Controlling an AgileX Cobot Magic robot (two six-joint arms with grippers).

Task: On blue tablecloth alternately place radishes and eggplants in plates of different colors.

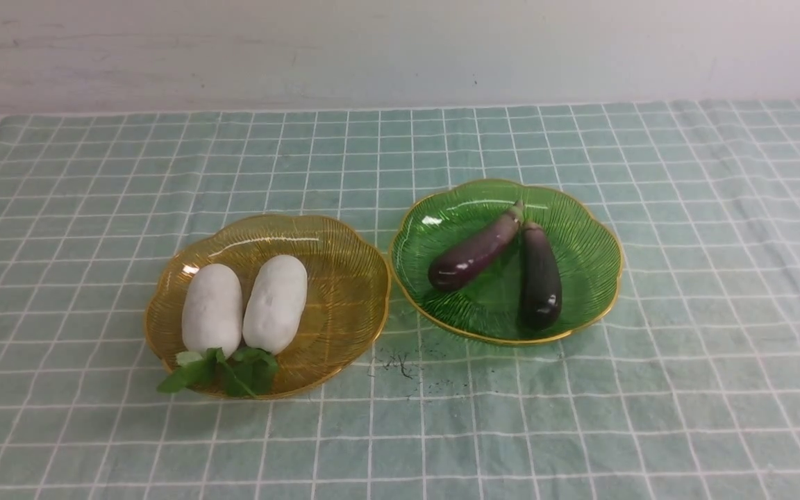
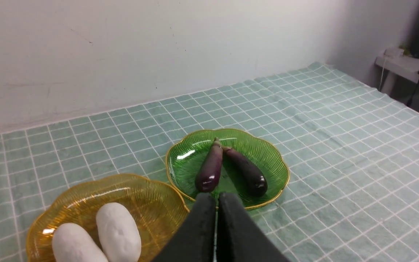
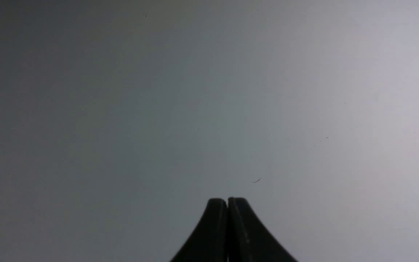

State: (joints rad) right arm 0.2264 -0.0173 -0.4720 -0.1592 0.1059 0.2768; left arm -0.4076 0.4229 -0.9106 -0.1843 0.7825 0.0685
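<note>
front view, cloth: the blue tablecloth (image 1: pixel 685 229) covers the whole worktop, slightly wrinkled, running back to a pale wall (image 1: pixel 400 48).
front view, amber plate (image 1: pixel 344 278): sits left of centre, its rim just beside the green plate (image 1: pixel 580 236), which lies to its right and a little farther back.
front view, radishes: left radish (image 1: pixel 212 308) and right radish (image 1: pixel 276 303) lie side by side in the amber plate, close together, their green leaves (image 1: pixel 223 371) at the near end, spilling over the rim.
front view, eggplants: left eggplant (image 1: pixel 475 253) and right eggplant (image 1: pixel 540 276) lie in the green plate, stem caps meeting at the far end, bodies spreading apart toward the near side.
front view, cloth marks: small dark specks (image 1: pixel 400 364) on the cloth in front of the gap between the plates.
front view, arms: neither arm shows.
left wrist view, left gripper (image 2: pixel 216 198): jaws pressed together, holding nothing, above the cloth on the near side of both plates.
left wrist view, produce: both radishes in the amber plate, both eggplants in the green plate.
right wrist view, right gripper (image 3: pixel 227 200): jaws closed together, empty, against a plain grey surface.
</note>
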